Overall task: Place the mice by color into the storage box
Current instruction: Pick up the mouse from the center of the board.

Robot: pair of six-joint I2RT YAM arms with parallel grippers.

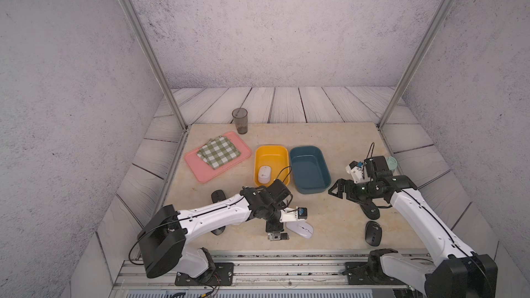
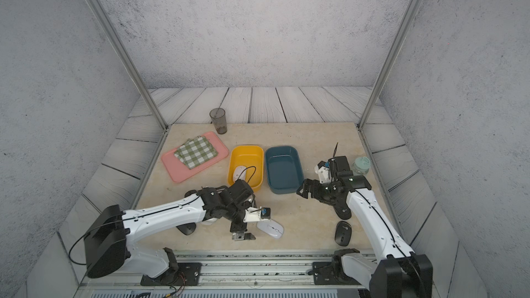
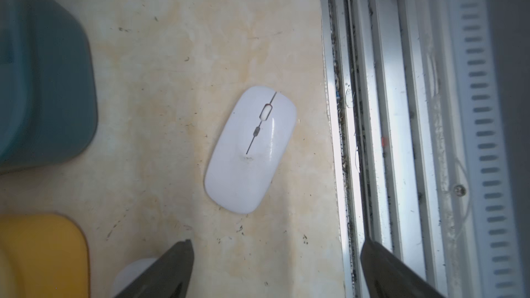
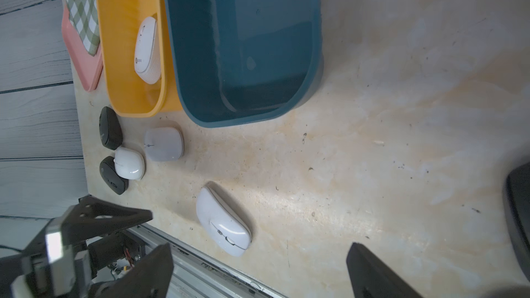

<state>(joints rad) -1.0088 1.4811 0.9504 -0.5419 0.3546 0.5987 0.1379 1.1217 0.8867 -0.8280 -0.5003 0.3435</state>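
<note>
**Computer mice, white and black: one boxed, seven loose on the desk [image 1: 329, 225].**
Left claw [image 3: 275, 270] is spread wide and grips nothing; a glossy white mouse [image 3: 251, 150] lies flat just ahead of it, untouched. Right claw [image 4: 255, 273] is likewise spread, with the blue box [image 1: 308, 167] just beside its tips. Beyond that, the yellow box [image 1: 271, 156] holds the boxed white mouse [image 1: 263, 174]. Black mice [image 1: 372, 233], two, lie behind the right claw by its arm. Two white mice [image 4: 163, 144] and two further black ones [image 4: 110, 127] cluster past the left claw.

Both arms [image 1: 212, 216] wear white link shells [image 1: 415, 210], black joint housings [image 1: 163, 242], thin black cables [image 1: 129, 252], and dark triangular fingers [image 3: 166, 270].
</note>
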